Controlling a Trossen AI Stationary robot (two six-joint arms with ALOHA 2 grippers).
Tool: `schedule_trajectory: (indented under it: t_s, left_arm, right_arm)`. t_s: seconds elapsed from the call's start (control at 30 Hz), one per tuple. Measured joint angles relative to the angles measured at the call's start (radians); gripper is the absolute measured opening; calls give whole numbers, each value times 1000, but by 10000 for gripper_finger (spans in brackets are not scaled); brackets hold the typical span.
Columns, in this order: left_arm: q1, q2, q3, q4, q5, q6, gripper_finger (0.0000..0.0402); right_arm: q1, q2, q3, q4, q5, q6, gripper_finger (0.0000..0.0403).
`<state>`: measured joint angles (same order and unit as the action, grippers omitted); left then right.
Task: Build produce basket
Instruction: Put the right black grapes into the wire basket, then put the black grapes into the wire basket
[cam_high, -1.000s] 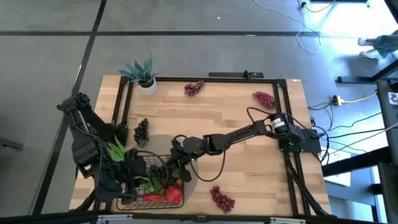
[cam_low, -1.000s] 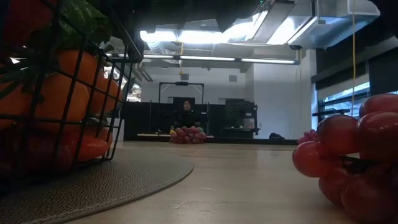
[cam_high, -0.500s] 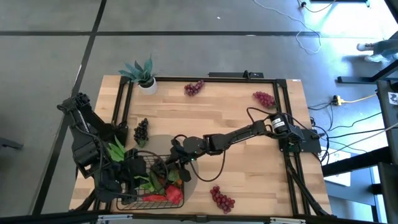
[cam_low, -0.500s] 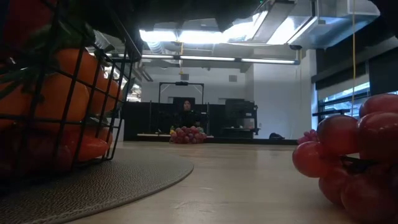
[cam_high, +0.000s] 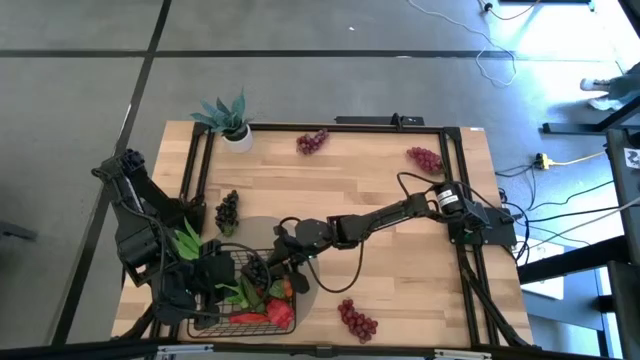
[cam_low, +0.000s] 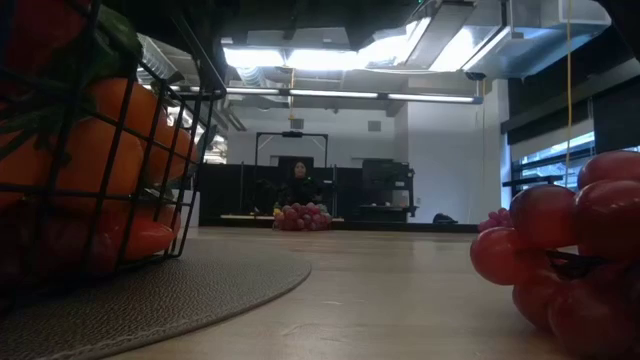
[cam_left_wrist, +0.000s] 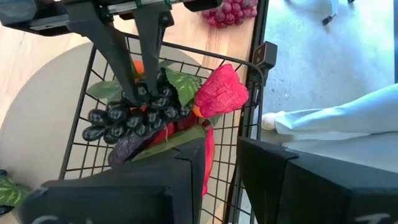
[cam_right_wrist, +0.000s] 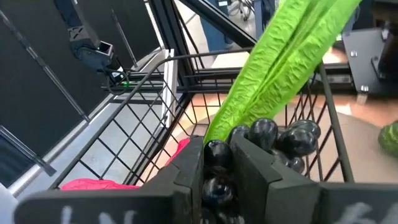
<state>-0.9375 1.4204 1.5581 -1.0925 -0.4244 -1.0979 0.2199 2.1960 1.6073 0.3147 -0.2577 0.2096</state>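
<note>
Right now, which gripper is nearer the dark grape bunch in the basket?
Right. The right gripper has its jaws around the dark grape bunch over the basket; the left gripper hangs above the basket's left part.

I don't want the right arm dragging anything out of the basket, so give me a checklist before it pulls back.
1. Dark grapes inside the basket: ok.
2. Right gripper clear of the grapes: not ok, grapes sit between its fingers.
3. Green pod clear of the way out: ok, it is beyond the fingertips.
4. Basket on the mat: ok.
5. Left gripper steadying the basket wall: not ok, it hangs above the basket.
</note>
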Motion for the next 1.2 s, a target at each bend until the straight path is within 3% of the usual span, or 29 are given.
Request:
schedule_trajectory:
  t_s: [0.17, 0.43, 0.73, 1.2]
  left_arm:
    - [0, 0, 0, 0, 4, 1, 82]
    - [0, 0, 0, -35, 4, 0, 82]
    - [0, 0, 0, -45, 4, -1, 82]
    - [0, 0, 0, -45, 3, -1, 82]
  right_arm:
    - [-6, 0, 1, -33, 2, 69, 69]
    - [-6, 0, 1, -46, 1, 20, 68]
    - [-6, 0, 1, -54, 0, 20, 34]
    - [-5, 0, 1, -36, 0, 18, 119]
